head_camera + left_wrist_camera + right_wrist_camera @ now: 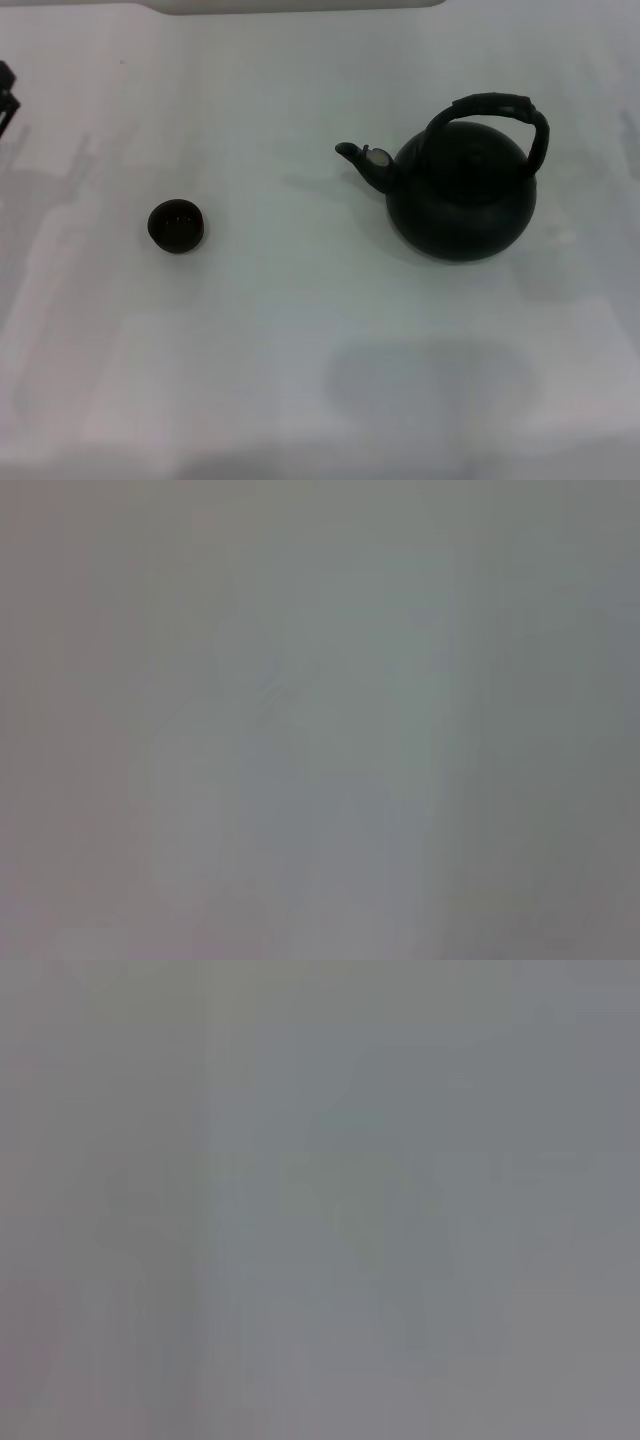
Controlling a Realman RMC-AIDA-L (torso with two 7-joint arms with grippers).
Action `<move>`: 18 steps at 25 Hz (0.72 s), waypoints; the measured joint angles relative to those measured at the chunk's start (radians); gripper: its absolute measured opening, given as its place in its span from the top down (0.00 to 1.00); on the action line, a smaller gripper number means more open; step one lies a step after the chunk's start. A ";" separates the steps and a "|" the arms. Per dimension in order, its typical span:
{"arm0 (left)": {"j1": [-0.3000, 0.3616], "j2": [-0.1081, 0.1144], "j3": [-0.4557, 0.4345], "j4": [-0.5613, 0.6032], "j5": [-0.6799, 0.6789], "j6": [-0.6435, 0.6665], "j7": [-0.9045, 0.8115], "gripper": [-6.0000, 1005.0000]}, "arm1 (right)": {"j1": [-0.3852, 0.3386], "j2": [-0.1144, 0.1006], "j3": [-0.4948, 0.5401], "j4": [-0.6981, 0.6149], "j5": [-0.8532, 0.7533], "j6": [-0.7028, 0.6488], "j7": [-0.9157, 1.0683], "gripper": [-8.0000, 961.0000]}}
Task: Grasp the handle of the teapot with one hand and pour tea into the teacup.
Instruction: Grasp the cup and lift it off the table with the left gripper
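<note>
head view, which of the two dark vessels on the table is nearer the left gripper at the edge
The teacup: small, handleless, toward the robot's left, closer to the left gripper than the teapot, which has a hoop handle and sits to the right.

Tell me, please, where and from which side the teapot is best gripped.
Grip the handle at its ribbed crown, coming down from above. The hoop arches clear over the teapot, leaving a gap beneath, and the pot stands upright on the robot's right, so the right arm probably suits best.

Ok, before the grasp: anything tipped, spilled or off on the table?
Nothing stands out. The teapot sits upright, handle arched over it, spout toward the upright teacup. No spill on the table.
</note>
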 joint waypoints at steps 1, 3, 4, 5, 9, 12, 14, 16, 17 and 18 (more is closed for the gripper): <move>-0.002 0.001 0.005 0.000 0.006 -0.004 -0.001 0.20 | 0.001 0.001 0.000 0.000 -0.001 0.014 0.000 0.56; -0.008 0.002 0.006 -0.001 0.022 -0.036 0.004 0.20 | 0.007 0.003 0.000 -0.001 -0.002 0.053 -0.004 0.56; -0.009 -0.002 0.004 0.001 0.022 -0.050 0.015 0.20 | 0.008 0.004 0.000 -0.003 -0.002 0.066 -0.005 0.56; -0.009 -0.002 0.004 0.001 0.022 -0.050 0.015 0.21 | 0.008 0.004 0.000 -0.003 -0.002 0.066 -0.005 0.56; -0.007 -0.012 0.005 0.001 0.023 -0.080 0.071 0.21 | 0.010 0.005 0.000 -0.007 -0.002 0.107 -0.006 0.56; -0.003 -0.014 0.012 -0.003 0.025 -0.100 0.079 0.21 | 0.010 0.005 0.001 -0.007 -0.003 0.149 -0.006 0.56; 0.002 -0.017 0.013 -0.005 0.025 -0.129 0.079 0.21 | 0.010 0.005 0.000 -0.005 -0.011 0.185 -0.006 0.56; 0.009 -0.019 0.012 -0.006 0.025 -0.144 0.079 0.21 | 0.010 0.005 0.000 -0.003 -0.015 0.221 -0.007 0.56; 0.013 -0.019 0.012 -0.006 0.025 -0.146 0.079 0.21 | 0.010 0.005 0.000 -0.002 -0.016 0.238 -0.007 0.56; 0.016 -0.019 0.012 -0.006 0.025 -0.146 0.079 0.21 | 0.010 0.005 0.000 -0.001 -0.016 0.253 -0.007 0.56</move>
